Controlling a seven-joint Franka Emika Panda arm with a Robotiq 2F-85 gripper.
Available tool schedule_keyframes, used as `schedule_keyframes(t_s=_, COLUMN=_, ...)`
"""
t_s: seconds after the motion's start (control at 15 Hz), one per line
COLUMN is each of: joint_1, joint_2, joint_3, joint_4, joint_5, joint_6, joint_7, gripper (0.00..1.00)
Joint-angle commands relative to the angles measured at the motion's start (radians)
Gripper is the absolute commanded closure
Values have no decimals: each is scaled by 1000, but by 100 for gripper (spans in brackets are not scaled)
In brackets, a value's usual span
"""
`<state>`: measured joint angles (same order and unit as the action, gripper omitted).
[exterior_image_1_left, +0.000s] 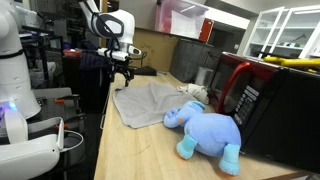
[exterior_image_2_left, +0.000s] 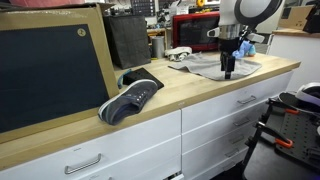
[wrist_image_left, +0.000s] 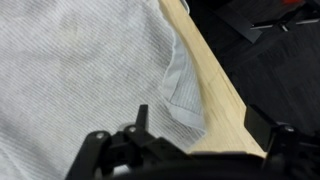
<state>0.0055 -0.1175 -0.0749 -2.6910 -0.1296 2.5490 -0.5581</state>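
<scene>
A grey cloth (exterior_image_1_left: 150, 100) lies spread on the wooden counter (exterior_image_1_left: 130, 150). It also shows in the other exterior view (exterior_image_2_left: 213, 66) and fills most of the wrist view (wrist_image_left: 80, 70). My gripper (exterior_image_1_left: 124, 72) hangs just above the cloth's corner by the counter edge, seen too in an exterior view (exterior_image_2_left: 229, 68). In the wrist view the gripper (wrist_image_left: 200, 125) is open and empty. One finger is over the cloth, the other over the bare wood (wrist_image_left: 215, 85) by the edge. The cloth's corner is folded over there.
A blue plush elephant (exterior_image_1_left: 205, 130) lies next to the cloth, in front of a red and black microwave (exterior_image_1_left: 270, 95). A dark shoe (exterior_image_2_left: 130, 98) and a brown box with a dark panel sit further along the counter. Drawers (exterior_image_2_left: 215, 115) are below.
</scene>
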Motion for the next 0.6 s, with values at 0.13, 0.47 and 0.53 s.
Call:
schedule_keyframes(t_s=0.13, joint_1=-21, joint_2=23, joint_3=6, joint_4=-18, joint_5=-34, joint_6=38, joint_7=36, gripper=51)
schedule_keyframes(t_s=0.47, joint_1=1, joint_2=-37, joint_3=20, joint_4=-46, joint_5=35, joint_6=-6, joint_7=31, gripper=88)
schedule_keyframes(t_s=0.53, joint_1=7, joint_2=-47, joint_3=24, joint_4=-52, joint_5=50, joint_6=-8, joint_7=35, gripper=95)
